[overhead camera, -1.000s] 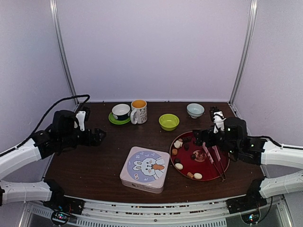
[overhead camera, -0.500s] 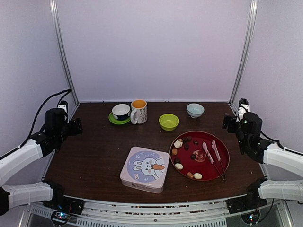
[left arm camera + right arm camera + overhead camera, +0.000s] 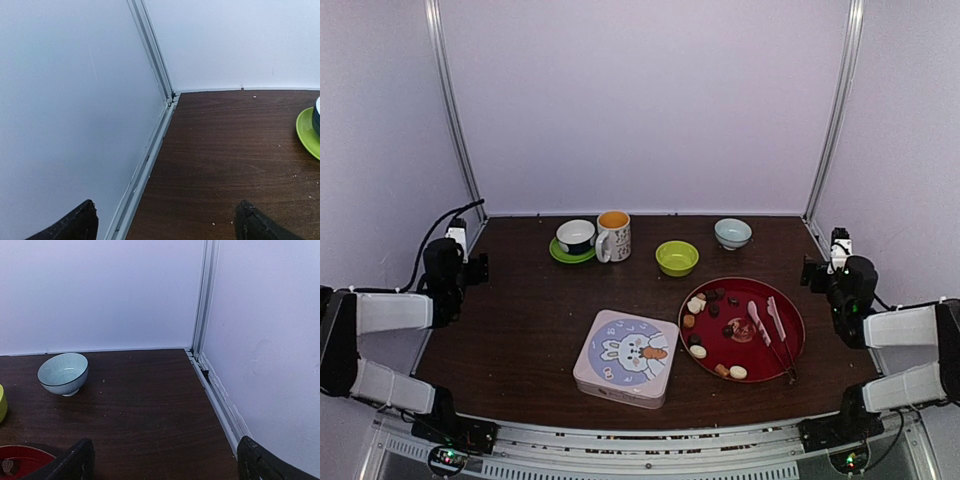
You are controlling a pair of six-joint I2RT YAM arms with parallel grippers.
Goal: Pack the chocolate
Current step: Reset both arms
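Observation:
Several small chocolate pieces (image 3: pixel 705 320) in white, tan and dark brown lie on the left half of a red plate (image 3: pixel 792 305). Pink tongs (image 3: pixel 772 328) rest on its right half. A pale square tin with a rabbit picture (image 3: pixel 626 357) sits closed to the plate's left. My left gripper (image 3: pixel 472 268) is drawn back at the table's left edge, open and holding nothing (image 3: pixel 166 210). My right gripper (image 3: pixel 812 272) is back at the right edge, open and holding nothing (image 3: pixel 165 445). The red plate's rim (image 3: pixel 22 454) shows in the right wrist view.
Along the back stand a cup on a green saucer (image 3: pixel 575 240), a mug (image 3: pixel 613 235), a green bowl (image 3: pixel 677 257) and a pale blue bowl (image 3: pixel 732 232). White walls and metal rails close the left side (image 3: pixel 145 165) and the right side (image 3: pixel 220 400).
Both arms have pulled back from the middle to the table's sides. The right gripper has left the red plate, where the tongs lie.

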